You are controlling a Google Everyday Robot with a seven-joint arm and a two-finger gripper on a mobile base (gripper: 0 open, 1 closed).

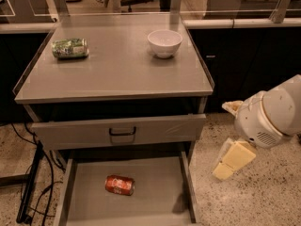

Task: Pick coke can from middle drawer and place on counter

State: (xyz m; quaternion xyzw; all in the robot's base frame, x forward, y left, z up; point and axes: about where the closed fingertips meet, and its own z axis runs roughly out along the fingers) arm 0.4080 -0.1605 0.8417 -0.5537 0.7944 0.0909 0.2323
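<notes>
The coke can [120, 184] lies on its side on the floor of the open middle drawer [155, 192], left of centre. The counter [117, 65] is the grey cabinet top above it. My gripper [225, 141] hangs to the right of the cabinet, over the speckled floor, at about the height of the drawer. It is open and empty, its cream fingers [234, 158] spread apart. It is well clear of the can, outside the drawer's right wall.
A green can [70, 48] lies on its side at the counter's back left. A white bowl [164, 43] stands at the back right. A shut drawer front with a black handle [122, 132] juts out above the open drawer. Cables [33, 182] trail on the floor at left.
</notes>
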